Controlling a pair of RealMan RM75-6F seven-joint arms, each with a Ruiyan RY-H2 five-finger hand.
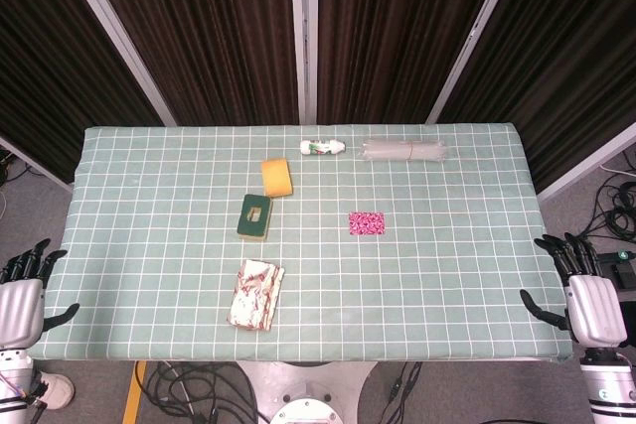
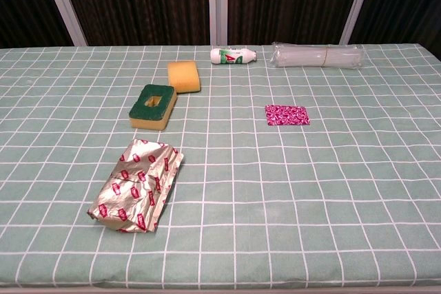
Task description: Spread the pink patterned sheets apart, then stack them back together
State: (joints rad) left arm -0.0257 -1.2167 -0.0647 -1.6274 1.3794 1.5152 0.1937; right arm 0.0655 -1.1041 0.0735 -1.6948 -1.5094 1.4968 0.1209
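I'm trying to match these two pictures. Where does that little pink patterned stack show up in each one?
Head view: the pink patterned sheets lie right of centre on the green checked tablecloth, below the clear plastic bundle.
Chest view: the same sheets sit right of centre in the upper half, nearer than that bundle.
Shared landmark: the small white bottle lying at the far edge, up and left of the sheets in both.

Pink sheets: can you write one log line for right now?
pink sheets: stacked, untouched | left hand: open, off table | right hand: open, off table
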